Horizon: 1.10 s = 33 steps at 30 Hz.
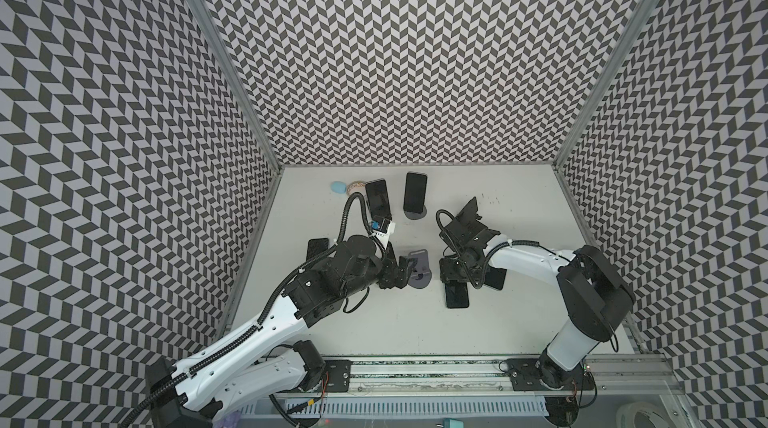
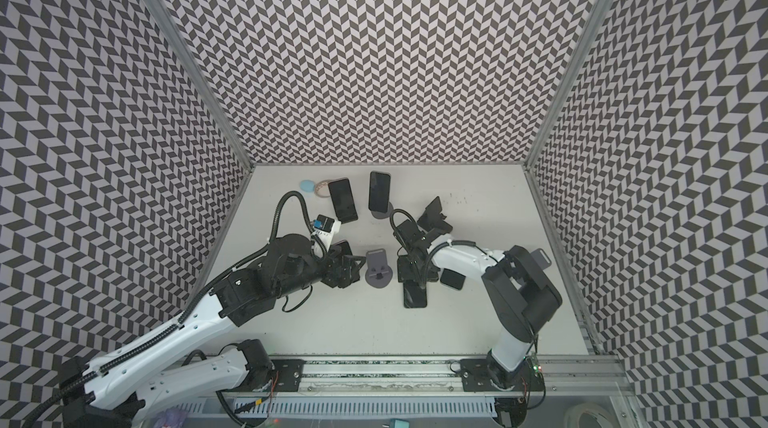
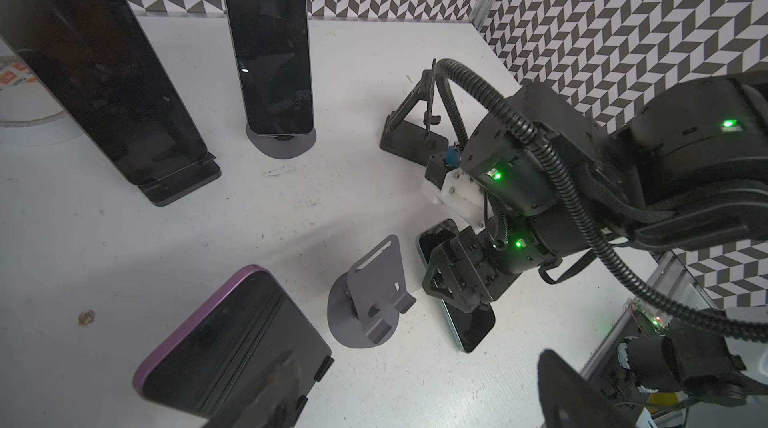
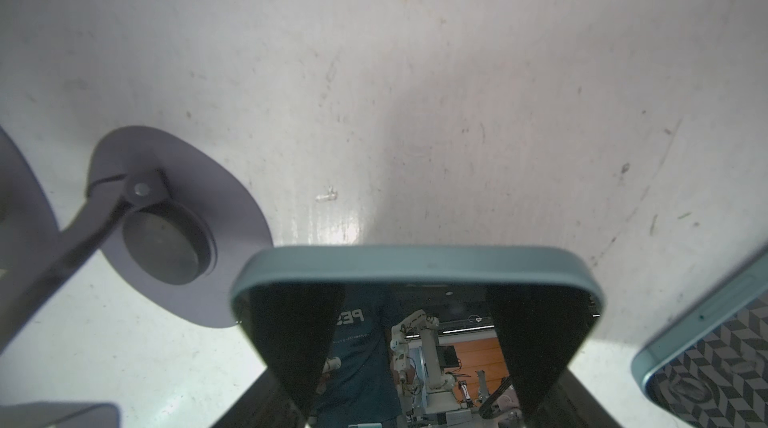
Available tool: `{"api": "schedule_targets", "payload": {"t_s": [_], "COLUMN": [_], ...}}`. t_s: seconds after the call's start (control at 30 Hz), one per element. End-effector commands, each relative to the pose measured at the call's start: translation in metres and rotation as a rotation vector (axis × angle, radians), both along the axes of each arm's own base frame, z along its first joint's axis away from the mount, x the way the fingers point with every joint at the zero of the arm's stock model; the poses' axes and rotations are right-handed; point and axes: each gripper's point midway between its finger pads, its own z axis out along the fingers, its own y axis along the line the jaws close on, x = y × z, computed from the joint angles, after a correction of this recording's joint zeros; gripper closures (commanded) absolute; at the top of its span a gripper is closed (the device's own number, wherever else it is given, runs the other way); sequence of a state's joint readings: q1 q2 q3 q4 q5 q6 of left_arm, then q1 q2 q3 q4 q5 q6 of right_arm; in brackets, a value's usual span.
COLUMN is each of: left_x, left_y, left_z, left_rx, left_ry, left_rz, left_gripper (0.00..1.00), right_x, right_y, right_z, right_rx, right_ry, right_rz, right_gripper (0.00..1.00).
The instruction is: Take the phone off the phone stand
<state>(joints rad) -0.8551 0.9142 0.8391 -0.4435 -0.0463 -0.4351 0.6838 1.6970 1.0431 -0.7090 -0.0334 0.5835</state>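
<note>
Teal phone point(image 4: 415, 268) is already off the grey stand point(image 3: 374, 280), right gripper point(image 3: 453, 284) clamped on it, left gripper point(image 1: 401, 276) gaping, so probably only the put-down's left.

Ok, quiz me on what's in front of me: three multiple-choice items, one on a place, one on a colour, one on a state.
1. Where is the empty grey stand?
A) against the back wall
B) between the two grippers
C) on the front rail

2. What colour is the rim of the phone at the right gripper?
A) red
B) yellow
C) teal

3. What state is the left gripper in?
A) open, holding nothing
B) shut on a phone
C) shut on the stand

Answers:
1. B, since both top views show the stand with a gripper on each side.
2. C, since the right wrist view shows a teal edge around the dark screen.
3. A, since the left wrist view shows its jaws apart with nothing between them.
</note>
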Motion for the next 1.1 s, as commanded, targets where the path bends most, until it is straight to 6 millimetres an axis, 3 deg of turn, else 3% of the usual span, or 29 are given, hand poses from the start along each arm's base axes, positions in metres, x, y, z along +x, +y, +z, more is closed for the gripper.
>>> {"api": "schedule_targets", "payload": {"t_s": [0.0,0.6,1.07], "left_x": [0.0,0.0,0.005], "left_y": [0.003,0.006,0.019], "left_z": [-0.003,-0.003,0.002], "left_rx": [0.011,0.005,-0.008], "left_ry": [0.0,-0.004,-0.014], "left_rz": [-0.004,0.003,0.082], "left_gripper": [0.1,0.1,0.1], "right_x": [0.003,0.001,0.003], "right_y": [-0.005,-0.016,-0.026], "right_z": [-0.007,-0.019,-0.033], "right_rx": [-0.029,-0.085,-0.143], "right_ry": [-0.011,0.001,-0.019], "right_rz": [0.002,-0.02,-0.025], "right_gripper": [0.43,0.39,0.36]}}
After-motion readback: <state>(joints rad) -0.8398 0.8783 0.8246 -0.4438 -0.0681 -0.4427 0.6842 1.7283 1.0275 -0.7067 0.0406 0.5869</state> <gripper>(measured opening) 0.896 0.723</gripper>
